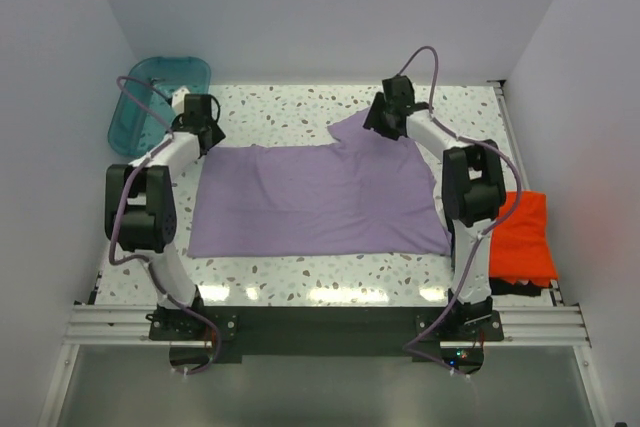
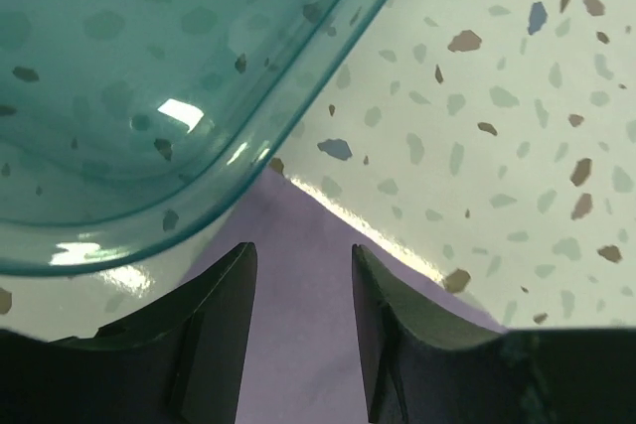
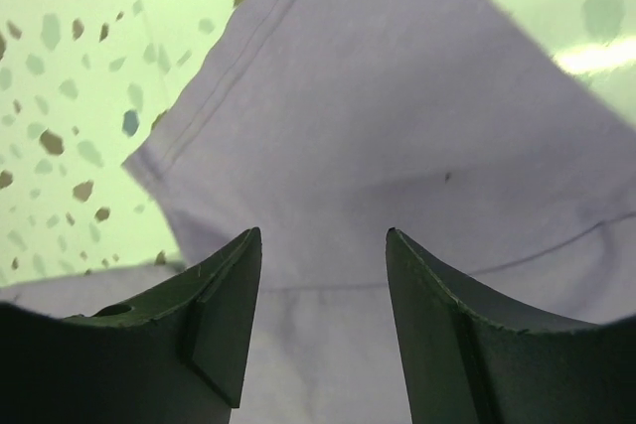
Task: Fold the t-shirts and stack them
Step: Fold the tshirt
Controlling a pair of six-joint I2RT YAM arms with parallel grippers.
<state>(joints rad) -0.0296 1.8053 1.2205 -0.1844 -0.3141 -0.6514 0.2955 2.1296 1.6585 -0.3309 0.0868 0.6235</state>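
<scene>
Lavender t-shirt looked limp and light; left gripper and right gripper hung open, empty, over far corner and sleeve, I'd pinch there

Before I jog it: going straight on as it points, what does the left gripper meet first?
Probably the lavender t-shirt corner between the left gripper's open jaws; teal tub beyond, depth unclear.

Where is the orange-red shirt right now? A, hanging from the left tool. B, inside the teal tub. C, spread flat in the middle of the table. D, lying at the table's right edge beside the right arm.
D: the orange-red shirt lies bundled at the right edge of the table, next to the right arm; the purple shirt is the one spread out mid-table.
</scene>
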